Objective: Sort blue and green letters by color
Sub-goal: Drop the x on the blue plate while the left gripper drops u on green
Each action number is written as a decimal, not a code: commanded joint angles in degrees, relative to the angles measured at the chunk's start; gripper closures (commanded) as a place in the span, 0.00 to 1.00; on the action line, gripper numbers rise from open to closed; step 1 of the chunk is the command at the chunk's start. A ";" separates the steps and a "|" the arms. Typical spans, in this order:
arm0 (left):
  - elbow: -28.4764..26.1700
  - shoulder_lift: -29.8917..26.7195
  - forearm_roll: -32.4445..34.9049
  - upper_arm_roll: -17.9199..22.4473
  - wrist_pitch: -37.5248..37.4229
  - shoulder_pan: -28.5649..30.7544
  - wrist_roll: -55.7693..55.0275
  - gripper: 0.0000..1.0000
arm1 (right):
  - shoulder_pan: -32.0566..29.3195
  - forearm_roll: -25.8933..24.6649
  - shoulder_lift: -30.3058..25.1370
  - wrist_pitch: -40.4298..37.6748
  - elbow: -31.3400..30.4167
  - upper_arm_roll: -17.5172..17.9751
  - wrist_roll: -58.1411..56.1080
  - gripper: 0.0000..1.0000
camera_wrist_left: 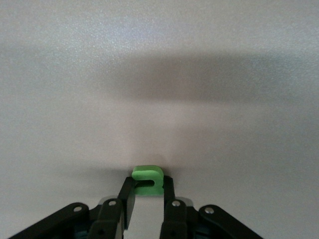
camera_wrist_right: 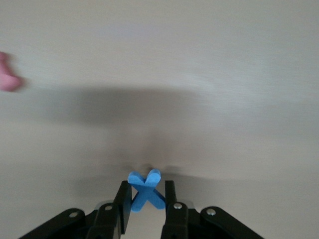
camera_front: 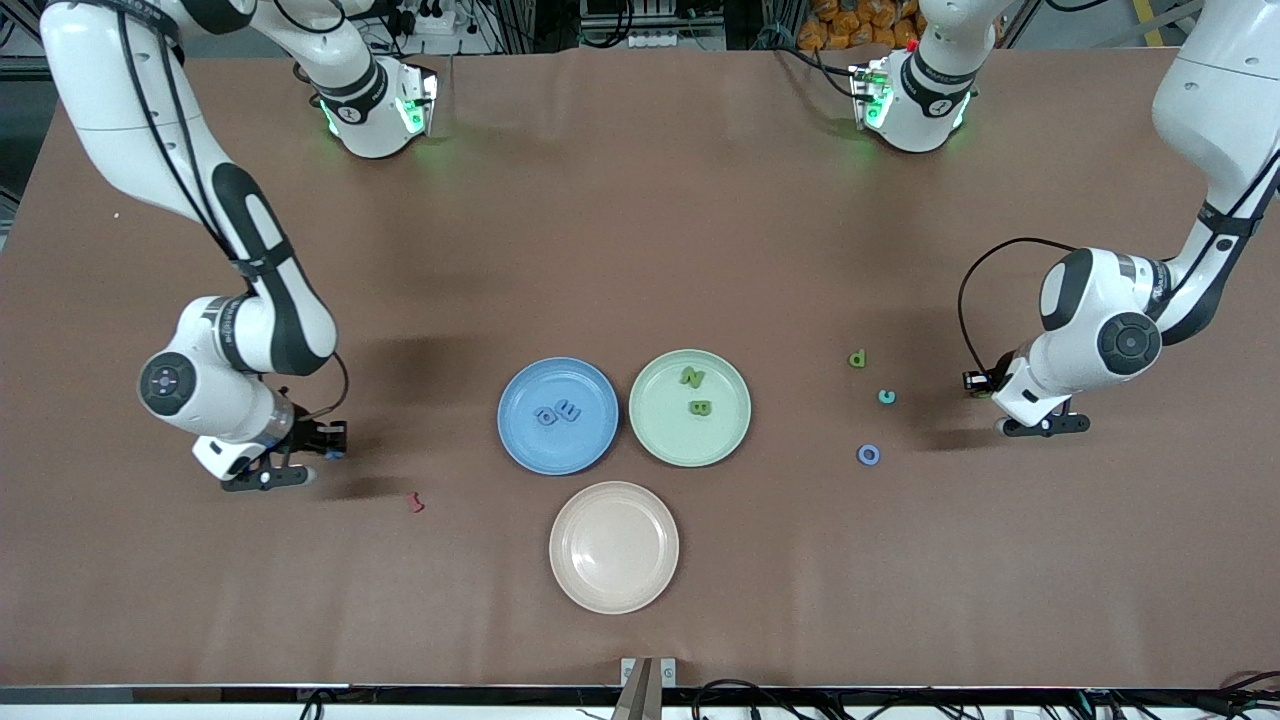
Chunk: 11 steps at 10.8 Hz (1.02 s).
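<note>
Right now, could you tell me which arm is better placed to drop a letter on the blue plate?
The right: its fingers grip the blue X, toward that arm's end from the blue plate. The left gripper has a green letter.

A brown table (camera_front: 640, 230) fills the view; dark cables and power strips (camera_front: 650, 35) lie along its edge by the bases.

A matt brown covering, smooth and paper-like, spans the counter (camera_front: 640, 200). The blue plate (camera_front: 520, 432), green plate (camera_front: 655, 440) and cream plate (camera_front: 575, 580) look like smooth satin plastic with a faint sheen. The green letter (camera_wrist_left: 147, 179) and blue X (camera_wrist_right: 145, 190) appear matt and foam-like, held by matt black claw fingers (camera_wrist_left: 128, 199).
</note>
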 commanded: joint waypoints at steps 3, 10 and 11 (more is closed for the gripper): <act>0.27 -0.63 2.08 -1.22 0.42 -0.27 -3.11 1.00 | 7.06 0.74 -2.46 -3.78 1.81 7.43 28.40 1.00; 2.99 -2.75 2.08 -17.92 -1.78 -7.10 -25.76 1.00 | 12.27 0.56 -4.31 -15.38 6.39 15.00 53.97 0.00; 4.22 -2.14 1.82 -17.84 -1.78 -11.13 -27.89 1.00 | 12.18 0.56 -4.48 -15.65 6.31 15.00 53.62 0.00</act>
